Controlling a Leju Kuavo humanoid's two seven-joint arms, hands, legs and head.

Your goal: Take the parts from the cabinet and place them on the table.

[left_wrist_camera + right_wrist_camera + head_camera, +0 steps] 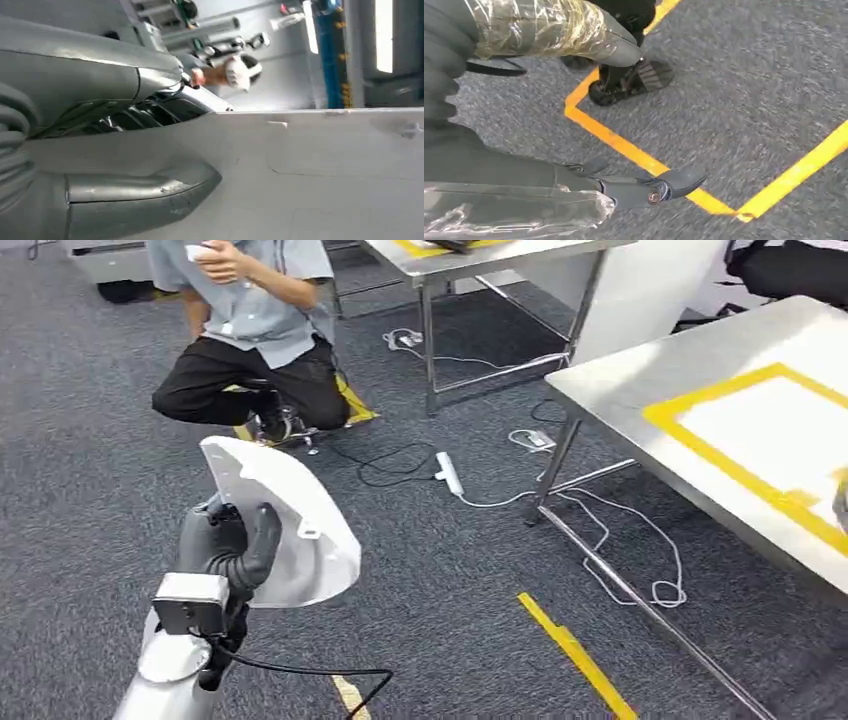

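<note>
Left hand [232, 545] grips white curved plastic shell part [285, 520], held over carpet, well apart from steel table with yellow tape frame [640, 375]. Right hand [574, 185] hangs released, fingers apart. I'd keep grasp firm, carry level, set inside frame.

Open grey carpet [90, 490] ahead of the left hand [225, 545], which grips a white curved part [290, 525]. Straight beyond, blocking that line: a crouching person [245, 335]. To the right, loose on the floor: a white power strip [449, 473] and looping cables [620, 540]. Further right, a steel table [620, 375] with a grey object inside a yellow tape frame [740, 470]; slanted legs and low crossbar [640, 600] beneath. Behind, a second steel table [480, 265].
</note>
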